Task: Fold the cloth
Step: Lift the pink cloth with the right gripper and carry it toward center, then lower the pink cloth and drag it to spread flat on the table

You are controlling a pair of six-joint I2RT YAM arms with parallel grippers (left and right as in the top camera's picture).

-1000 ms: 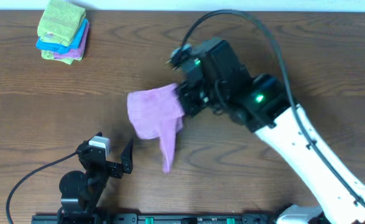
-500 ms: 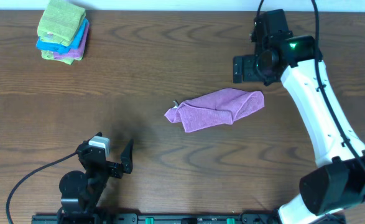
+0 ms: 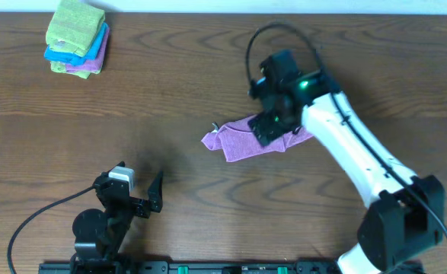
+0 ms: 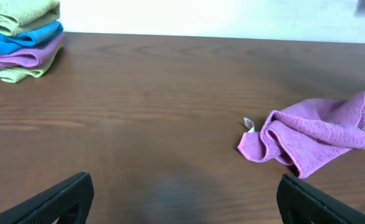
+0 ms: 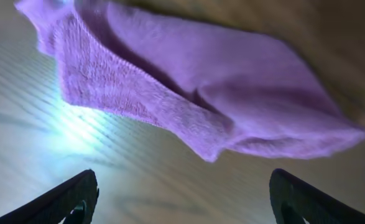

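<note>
right tool [image 5: 182, 200]: the jaws stand wide with nothing between them. i hold it well above the cloth [image 5: 170, 81], over its right half in the overhead view. left tool [image 4: 185, 200]: wide as well, empty, raised over the near edge of the worktop [image 3: 170, 91] and well apart from the cloth.

the cloth lies near the middle of the worktop, bunched into overlapping layers rather than spread flat, with a small white tag [image 4: 249, 124] at its left corner.

hazards from this state, as i judge them:
- if the jaws close on the nearest ridge, they may take several layers at once. lifting then drags the whole bundle, and no single edge is freed.
- a fold made on a crumpled cloth locks the creases in. spread it first.
- the soft pile can slip from a shallow pinch on the way up.
- a descent too deep drives the fingertips into the worktop.
- the stack of folded cloths [image 3: 76, 38] at the far left corner is not part of the job. keep both tools away from it.
</note>
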